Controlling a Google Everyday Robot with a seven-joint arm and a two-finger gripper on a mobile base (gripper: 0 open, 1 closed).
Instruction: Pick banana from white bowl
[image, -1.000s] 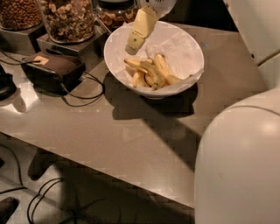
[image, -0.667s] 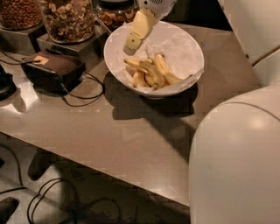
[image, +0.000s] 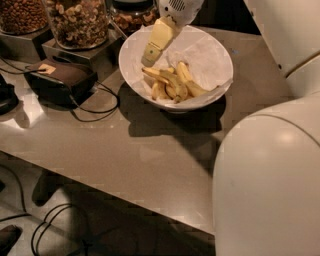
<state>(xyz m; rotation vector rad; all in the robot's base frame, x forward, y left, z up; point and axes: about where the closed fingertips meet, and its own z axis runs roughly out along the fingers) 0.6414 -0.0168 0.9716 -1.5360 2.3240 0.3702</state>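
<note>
The white bowl stands at the back of the grey table, lined with crinkled white paper. Several yellow bananas lie in its front half. The longest, curved banana lies across the pile, its thin end pointing left. My gripper hangs from the top of the view over the bowl's left inner side. Its yellowish tip is just above and slightly right of the banana's thin end. It holds nothing that I can see.
Glass jars of nuts stand on metal bases at the back left. A dark box with cables lies left of the bowl. My white arm fills the right foreground. The table's front edge runs diagonally, with cables on the floor below.
The gripper has shifted slightly left and down over the bowl. My white arm in the foreground covers more of the right side. The bananas have not moved.
</note>
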